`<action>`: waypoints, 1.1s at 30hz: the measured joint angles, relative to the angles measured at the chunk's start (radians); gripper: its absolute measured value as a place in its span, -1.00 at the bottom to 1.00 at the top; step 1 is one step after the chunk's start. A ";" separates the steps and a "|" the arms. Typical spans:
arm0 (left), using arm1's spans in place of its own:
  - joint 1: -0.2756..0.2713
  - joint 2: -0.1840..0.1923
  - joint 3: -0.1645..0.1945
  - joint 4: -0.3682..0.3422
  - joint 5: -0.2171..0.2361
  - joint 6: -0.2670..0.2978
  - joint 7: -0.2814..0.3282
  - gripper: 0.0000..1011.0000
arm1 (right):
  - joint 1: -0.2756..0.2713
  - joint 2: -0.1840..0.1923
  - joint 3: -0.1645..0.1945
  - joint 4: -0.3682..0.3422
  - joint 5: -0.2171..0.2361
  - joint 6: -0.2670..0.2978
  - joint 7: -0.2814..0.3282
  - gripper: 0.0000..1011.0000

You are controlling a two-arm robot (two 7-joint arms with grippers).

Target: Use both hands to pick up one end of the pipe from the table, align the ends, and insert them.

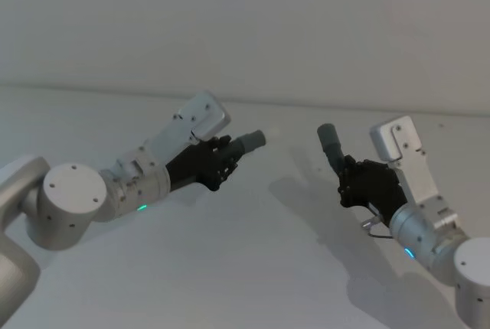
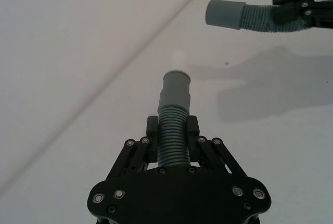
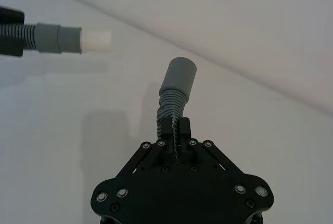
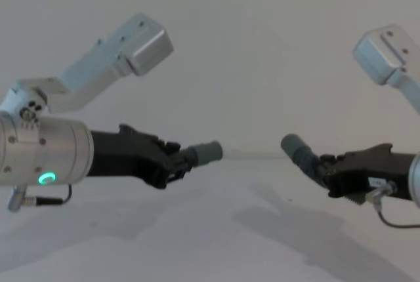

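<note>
— Nearest come 2 black plastic two-finger grippers on silver arms. Holding what?

— Each pinches 1 curved dark-grey ribbed hose piece, 2 in all, both held clear above the white matte table (image 1: 230,268). The left gripper (image 2: 173,127) is clamped on the ribs of the left hose piece (image 2: 171,146). The right gripper (image 3: 175,127) is clamped likewise on the right hose piece (image 3: 169,107).

— How will they handle?

— Light, I judge, and bendy along the ribs. A grip close behind the stiffer smooth cuffs should steady the aim.

— And farther out?

— 2 cuffs, well apart and not yet in line. The left cuff (image 3: 54,37) carries 1 narrower white tip (image 3: 96,40); the right cuff (image 3: 178,75) is plain grey. Beyond stands the pale wall (image 1: 230,23).
</note>
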 joint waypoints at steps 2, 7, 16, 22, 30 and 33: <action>-0.009 0.013 0.006 -0.009 0.015 -0.023 -0.013 -0.41 | -0.001 0.012 -0.001 -0.003 -0.009 -0.027 0.007 -0.89; -0.042 0.056 0.023 -0.035 0.059 -0.088 -0.062 -0.41 | -0.002 0.063 -0.006 -0.010 -0.043 -0.128 0.036 -0.89; -0.094 0.115 0.048 -0.069 0.118 -0.168 -0.141 -0.41 | 0.004 0.150 -0.010 -0.004 -0.096 -0.316 0.090 -0.89; -0.130 0.154 0.062 -0.091 0.155 -0.220 -0.197 -0.41 | 0.014 0.207 -0.011 0.013 -0.132 -0.451 0.125 -0.89; -0.159 0.186 0.071 -0.111 0.184 -0.262 -0.243 -0.41 | 0.037 0.266 -0.014 0.048 -0.185 -0.628 0.155 -0.89; -0.166 0.193 0.074 -0.115 0.191 -0.272 -0.254 -0.41 | 0.042 0.273 -0.015 0.058 -0.193 -0.655 0.159 -0.89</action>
